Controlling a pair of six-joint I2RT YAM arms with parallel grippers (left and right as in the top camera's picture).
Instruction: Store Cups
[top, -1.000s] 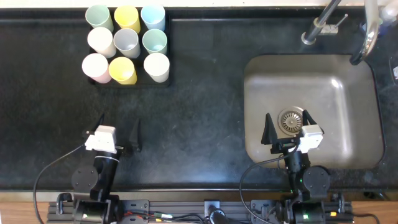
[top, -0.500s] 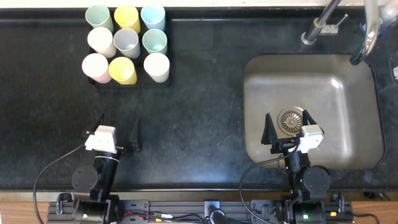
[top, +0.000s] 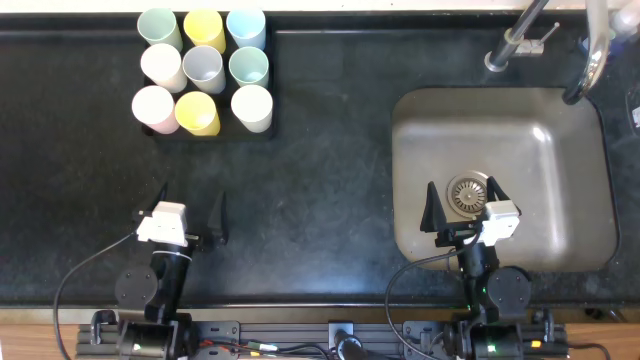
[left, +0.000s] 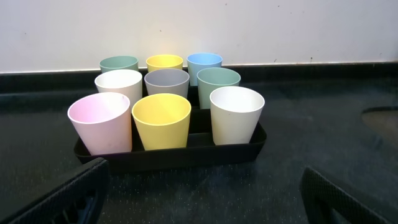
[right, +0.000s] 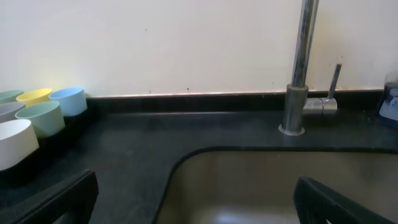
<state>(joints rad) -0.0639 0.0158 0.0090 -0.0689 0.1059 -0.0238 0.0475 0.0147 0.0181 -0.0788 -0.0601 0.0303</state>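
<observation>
So, the big black counter (top: 320, 150) takes up pretty much the whole top view, with a steel sink (top: 560, 140) sunk into its right side. In the upper left of the top view sits a black tray (left: 186, 155), and all nine cups (top: 205, 68) are standing upright in it, three rows of three, mouths up. The row nearest the top edge goes green, yellow, blue. The middle row is white, grey, green, and the row closest to me is pink, yellow, white. The faucet (top: 520, 35) pokes up at the top right, just behind the sink. My left fingers (top: 219, 215) are spread wide with nothing between them, at the lower left of the frame, below the tray and well apart from it, pointing at the cups. My right fingers (top: 430, 210) are spread wide too, nothing in them, hanging over the lower part of the sink, right by the little round drain (top: 467, 194).
</observation>
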